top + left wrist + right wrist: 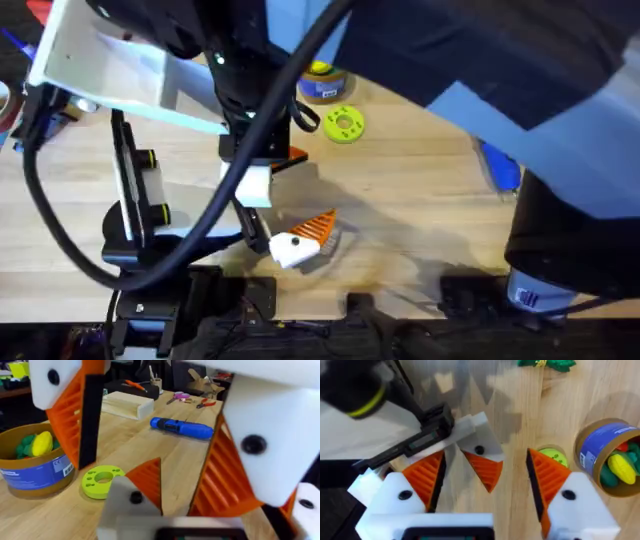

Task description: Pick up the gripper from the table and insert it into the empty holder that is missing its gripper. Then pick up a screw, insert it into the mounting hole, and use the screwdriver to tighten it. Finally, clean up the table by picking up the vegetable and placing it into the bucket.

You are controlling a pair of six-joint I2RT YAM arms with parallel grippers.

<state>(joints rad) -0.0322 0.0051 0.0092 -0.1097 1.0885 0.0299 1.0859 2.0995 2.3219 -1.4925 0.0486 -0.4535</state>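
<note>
Step in hand, as I judge it: the last one, clearing up the vegetable. The orange finger is already mounted with a screw in it; the vegetable remains.

Left gripper point(150, 460): fingers spread, holding nothing. The big fingers in its view are the right gripper's; the ribbed wedge point(146, 482) on its white base, low between them, is the left gripper's own. Ahead of it lie the disc point(102, 480), then the bucket point(30, 467), and farther off the screwdriver point(182, 427).

Right gripper point(487, 482): fingers also spread and empty, hanging above the surface point(520, 405). The same wedge lies below, between the fingers. The vegetable point(547, 363) lies well apart, beyond the disc, outside the bucket.

Orange piece point(291, 155): in the overhead view a small orange piece with a dark end shows, partly covered by the right arm. I cannot tell whether it touches the white piece next to it, or whether that piece is the holder.

Next move calls for bringing the open right gripper to the green vegetable. The crossed arms crowd each other, so a collision is the risk.
</note>
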